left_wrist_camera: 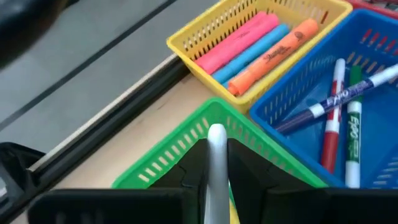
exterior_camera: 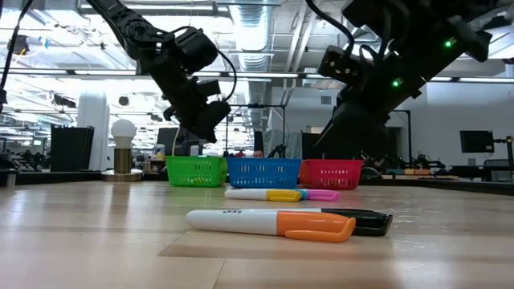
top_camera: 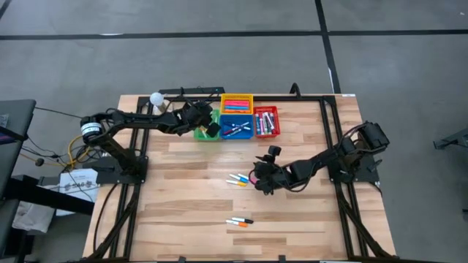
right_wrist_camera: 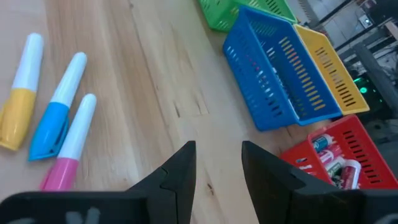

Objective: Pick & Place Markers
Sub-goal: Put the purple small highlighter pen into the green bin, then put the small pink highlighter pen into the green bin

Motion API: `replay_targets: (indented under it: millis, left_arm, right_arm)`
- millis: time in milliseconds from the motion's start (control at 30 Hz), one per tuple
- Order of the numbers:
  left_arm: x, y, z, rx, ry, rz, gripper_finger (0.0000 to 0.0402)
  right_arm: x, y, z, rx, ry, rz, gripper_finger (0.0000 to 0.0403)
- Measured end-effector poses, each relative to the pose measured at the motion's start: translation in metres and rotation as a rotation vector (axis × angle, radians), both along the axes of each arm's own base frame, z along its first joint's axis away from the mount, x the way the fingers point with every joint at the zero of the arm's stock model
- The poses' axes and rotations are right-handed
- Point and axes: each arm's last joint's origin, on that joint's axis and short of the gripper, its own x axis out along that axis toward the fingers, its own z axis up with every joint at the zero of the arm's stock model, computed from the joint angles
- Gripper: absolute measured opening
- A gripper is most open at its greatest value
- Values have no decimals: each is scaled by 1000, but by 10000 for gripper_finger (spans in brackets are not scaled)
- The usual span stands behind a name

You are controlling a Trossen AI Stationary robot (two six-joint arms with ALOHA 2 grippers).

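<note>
My left gripper (top_camera: 208, 126) hangs over the green basket (left_wrist_camera: 186, 134) at the table's far side, shut on a white-barrelled marker (left_wrist_camera: 216, 146). My right gripper (right_wrist_camera: 217, 168) is open and low over the bare wood near the table's middle, nothing between its fingers. Three markers with yellow, blue and pink caps (right_wrist_camera: 53, 118) lie flat on the table just beside it. Two more markers, one orange-capped and one black (exterior_camera: 277, 224), lie nearer the front edge. My left gripper pinches the marker's white barrel between its two fingers, and the rounded white end (left_wrist_camera: 216, 132) sticks out past the fingertips. The fingers slant down from the table's left, with the marker running along them. It is lifted clear, above the green basket's rim.
The yellow basket (top_camera: 236, 103) holds pink, blue and orange highlighters. The blue basket (top_camera: 236, 128) holds several thin markers, and the red basket (top_camera: 266, 121) has items too. A white lamp ball (top_camera: 156, 98) stands at the far left corner. Bare wood lies toward the near edge.
</note>
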Motion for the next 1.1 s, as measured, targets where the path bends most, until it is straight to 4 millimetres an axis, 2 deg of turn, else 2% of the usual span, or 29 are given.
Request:
replay_targets:
  millis: [167, 433, 567, 667, 833, 967, 1100]
  left_arm:
    - [0, -1, -1, -24, -9, -27, 63]
    - [0, -3, 0, -55, -39, -24, 143]
    - [-2, -19, 14, -71, -71, -71, 173]
    - [-4, -42, 31, -106, -133, -126, 181]
    - [-16, -108, 47, -167, -244, -305, 178]
    - [-33, -166, 40, -203, -377, -439, 172]
    - [-52, -216, 21, -191, -548, -556, 171]
  right_arm:
    - [-2, 4, -1, -3, 12, 14, 118]
    - [-4, 10, -1, 8, 8, 22, 118]
    - [-5, 13, -1, 25, -7, 16, 118]
    - [-7, 20, -1, 42, -24, 24, 118]
    - [-11, 40, 1, 77, -75, 75, 118]
    - [-13, 60, 7, 128, -85, 157, 118]
    - [-14, 74, 10, 225, -73, 252, 118]
